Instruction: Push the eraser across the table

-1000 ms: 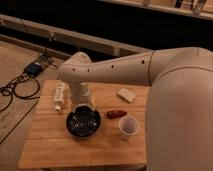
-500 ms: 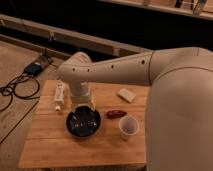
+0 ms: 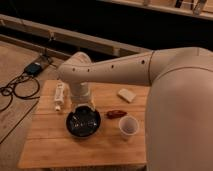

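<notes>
Toward the table's (image 3: 55, 147) front the gripper (image 3: 83, 121) hangs high over the wood, unmoved from a second ago; open or closed, I cannot tell. Farther back the eraser (image 3: 127, 95) lies untouched near the far edge, apart from it, so the push has not begun.

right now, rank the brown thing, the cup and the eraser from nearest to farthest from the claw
The claw hangs over the middle of the table.
1. Brown oblong thing, just to its right.
2. White cup, further right, near the front.
3. Eraser, back right.
</notes>
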You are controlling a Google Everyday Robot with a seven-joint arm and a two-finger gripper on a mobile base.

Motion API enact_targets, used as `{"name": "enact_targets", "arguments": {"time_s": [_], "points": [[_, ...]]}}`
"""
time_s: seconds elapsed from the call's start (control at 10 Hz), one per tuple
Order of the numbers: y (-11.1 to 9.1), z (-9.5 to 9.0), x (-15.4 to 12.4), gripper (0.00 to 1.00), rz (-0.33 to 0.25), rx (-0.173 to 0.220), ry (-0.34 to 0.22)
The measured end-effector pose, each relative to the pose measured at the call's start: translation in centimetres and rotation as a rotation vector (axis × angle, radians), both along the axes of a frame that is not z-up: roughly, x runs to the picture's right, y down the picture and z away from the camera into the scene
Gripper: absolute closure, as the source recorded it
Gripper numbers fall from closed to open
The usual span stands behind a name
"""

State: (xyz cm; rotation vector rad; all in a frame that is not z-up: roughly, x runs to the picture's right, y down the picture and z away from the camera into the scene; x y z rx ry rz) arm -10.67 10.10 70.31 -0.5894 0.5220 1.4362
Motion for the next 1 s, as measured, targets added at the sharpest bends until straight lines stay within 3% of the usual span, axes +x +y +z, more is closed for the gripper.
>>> {"name": "enact_targets", "arguments": {"time_s": [0.7, 1.0], "points": [[-0.1, 0.5, -0.4, 0.35, 0.010, -0.001, -0.015], [-1.2, 5.0, -3.2, 0.35, 0.024, -0.001, -0.100]]}}
